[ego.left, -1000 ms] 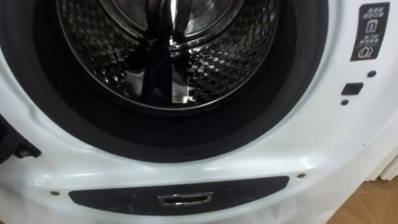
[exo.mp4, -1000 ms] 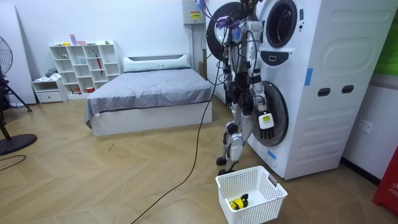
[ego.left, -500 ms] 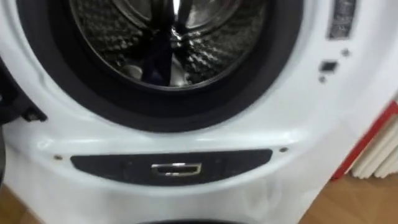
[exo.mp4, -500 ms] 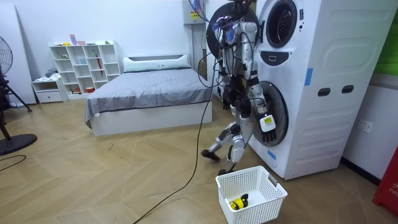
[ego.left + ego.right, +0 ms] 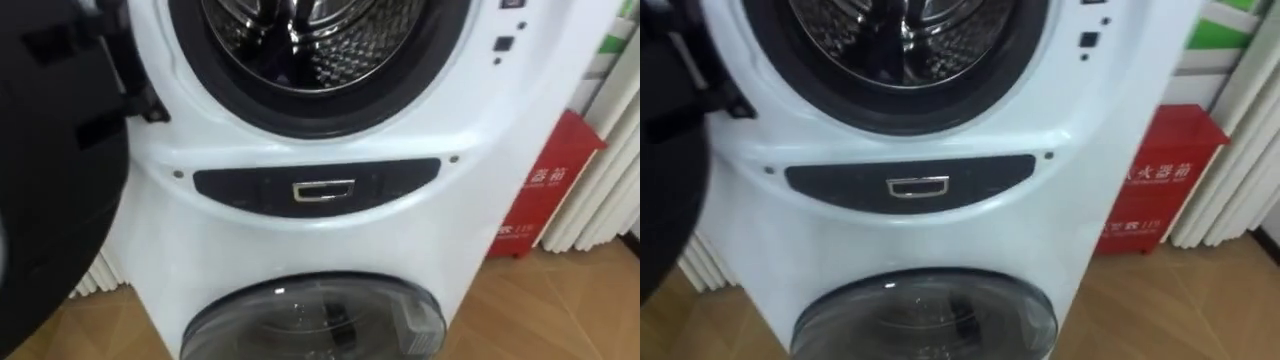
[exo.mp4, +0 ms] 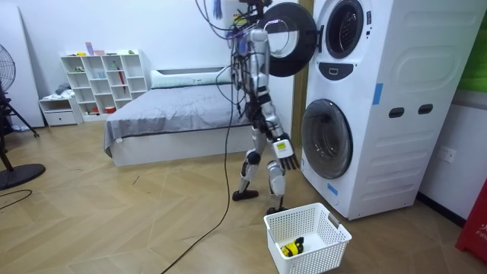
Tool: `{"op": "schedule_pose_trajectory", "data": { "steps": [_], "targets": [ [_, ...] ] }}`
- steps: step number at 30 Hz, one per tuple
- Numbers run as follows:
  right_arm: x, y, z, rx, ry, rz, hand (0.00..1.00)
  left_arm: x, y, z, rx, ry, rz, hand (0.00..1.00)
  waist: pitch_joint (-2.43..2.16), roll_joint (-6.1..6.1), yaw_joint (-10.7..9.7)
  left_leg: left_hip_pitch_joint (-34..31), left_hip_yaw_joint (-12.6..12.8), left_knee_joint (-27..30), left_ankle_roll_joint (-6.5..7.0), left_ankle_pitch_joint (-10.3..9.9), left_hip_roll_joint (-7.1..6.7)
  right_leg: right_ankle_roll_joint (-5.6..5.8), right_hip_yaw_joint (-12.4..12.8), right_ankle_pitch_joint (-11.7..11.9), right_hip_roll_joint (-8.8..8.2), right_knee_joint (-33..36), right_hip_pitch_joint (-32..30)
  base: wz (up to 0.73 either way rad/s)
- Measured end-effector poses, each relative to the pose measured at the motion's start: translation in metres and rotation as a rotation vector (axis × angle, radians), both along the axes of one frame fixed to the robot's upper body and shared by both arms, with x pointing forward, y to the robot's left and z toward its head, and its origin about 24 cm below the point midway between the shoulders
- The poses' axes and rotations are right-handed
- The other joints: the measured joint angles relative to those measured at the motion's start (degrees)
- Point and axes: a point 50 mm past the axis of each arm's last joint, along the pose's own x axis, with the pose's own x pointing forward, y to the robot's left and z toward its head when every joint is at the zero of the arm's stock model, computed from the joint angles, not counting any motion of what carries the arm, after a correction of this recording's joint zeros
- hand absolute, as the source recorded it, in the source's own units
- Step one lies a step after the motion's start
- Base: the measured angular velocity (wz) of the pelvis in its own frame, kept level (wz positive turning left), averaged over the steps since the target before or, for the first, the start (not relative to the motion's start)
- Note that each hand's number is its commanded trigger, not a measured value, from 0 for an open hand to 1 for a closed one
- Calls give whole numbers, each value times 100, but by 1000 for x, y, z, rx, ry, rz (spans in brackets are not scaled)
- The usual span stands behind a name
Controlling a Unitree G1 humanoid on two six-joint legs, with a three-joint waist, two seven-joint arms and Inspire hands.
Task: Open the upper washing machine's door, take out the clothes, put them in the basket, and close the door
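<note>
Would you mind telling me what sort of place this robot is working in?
Probably a home-style bedroom with a laundry corner: a bed and white shelf stand by the back wall, and two stacked washers stand at the room view's right, a basket before them.

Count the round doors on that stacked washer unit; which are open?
2. The upper door stands open, swung out to the room view's left. The lower door, directly beneath the open drum, is shut.
</note>
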Motion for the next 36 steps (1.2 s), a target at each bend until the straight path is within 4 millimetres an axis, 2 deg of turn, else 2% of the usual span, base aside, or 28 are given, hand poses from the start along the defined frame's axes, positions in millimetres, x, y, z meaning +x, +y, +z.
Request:
{"op": "schedule_pose_trajectory", "data": {
  "steps": [1,2,3,4,5,6,7,8,9,10,11,12,13,16,21,23,26,27,28,30,36],
  "targets": [
    [-4,-1,0,8,-2,-35,0,-12,3,-1,4,25,47,0,11,8,-61,-9,69,-10,45,57,15,79,63,-445,-132,597,20,34],
    [-5,-3,0,12,-5,-52,0,-16,5,-1,7,34,65,0,10,11,-100,-13,146,-16,21,96,51,70,70,-717,-193,936,88,84],
    [-11,-5,0,11,6,-65,0,-16,8,-1,16,31,81,0,3,-28,-143,-16,426,-57,-75,186,149,157,101,-1250,-342,1487,328,107],
    [-20,-6,-1,9,33,-72,0,-15,10,0,19,17,91,0,-27,-119,-91,21,726,-178,-203,304,171,200,136,-1641,-491,1867,602,105],
    [-24,-6,-1,9,48,-75,0,-16,10,0,21,14,92,0,-44,-169,-53,46,855,-259,-242,390,152,220,149,-1797,-561,1927,719,59],
    [-27,-4,-2,13,67,-66,0,-18,12,1,20,14,102,0,-83,-342,109,102,1059,-317,-322,482,64,295,171,-2022,-686,1685,837,-14],
    [-23,-4,-3,9,68,-34,0,-24,13,0,11,19,136,0,-80,-349,318,23,1044,-286,-337,505,-41,292,294,-2153,-667,1306,868,-54],
    [-19,-3,-3,6,69,-3,0,-27,12,0,3,24,159,0,-55,-286,404,-24,1010,-244,-353,516,-66,248,371,-2142,-577,1138,876,-84],
    [-11,0,-3,4,64,45,0,-31,14,0,1,29,190,0,-45,-233,437,-68,849,-259,-362,537,-26,199,429,-2010,-404,895,893,-65],
    [-10,3,-4,8,71,98,0,-31,17,0,8,23,211,0,-45,-282,482,-66,718,-332,-371,586,-9,200,450,-1928,-303,722,927,-46],
    [-10,4,-4,9,74,123,0,-31,18,1,11,20,216,0,-44,-307,504,-67,695,-363,-374,604,8,180,459,-1882,-265,660,937,-29],
    [-7,6,-4,11,73,152,0,-29,19,1,15,11,214,0,-16,-344,507,-78,717,-396,-375,641,66,126,482,-1782,-186,530,962,-19],
    [-7,8,-4,12,77,174,0,-25,20,2,21,-8,211,0,-19,-405,507,-79,715,-414,-395,655,115,86,483,-1703,-123,397,1004,-12],
    [-1,11,-4,11,76,222,0,-21,21,3,31,-24,202,0,-26,-432,508,-119,726,-432,-431,664,188,3,526,-1593,-22,217,1006,-6],
    [6,12,-4,-2,71,268,0,-17,16,2,26,-30,194,0,-24,-413,513,-144,638,-519,-450,673,186,-10,551,-1565,23,62,1005,-1],
    [10,12,-3,-9,68,286,0,-16,14,2,21,-33,195,0,-7,-409,512,-158,570,-524,-450,673,178,-10,547,-1565,22,53,1012,0],
    [13,13,-3,-9,61,291,0,-13,13,2,19,-42,193,0,16,-416,498,-159,412,-537,-450,673,175,-10,336,-1565,16,48,1099,17],
    [13,13,-3,-12,60,291,0,-9,13,2,18,-53,190,0,53,-445,475,-162,330,-539,-450,673,171,-10,215,-1565,10,3,1140,39],
    [12,13,-3,-14,60,291,0,-6,13,2,17,-60,188,0,70,-457,481,-167,261,-537,-450,673,166,-10,118,-1566,4,-63,1202,40],
    [12,13,-3,-16,59,293,0,-1,11,3,15,-75,170,0,82,-509,505,-191,246,-537,-454,671,170,-10,95,-1566,14,-138,1224,14],
    [18,14,-2,-40,38,337,0,-1,8,3,2,-87,146,0,76,-495,513,-185,254,-517,-496,644,191,-10,107,-1566,33,-149,1237,-1]
  ]
}}
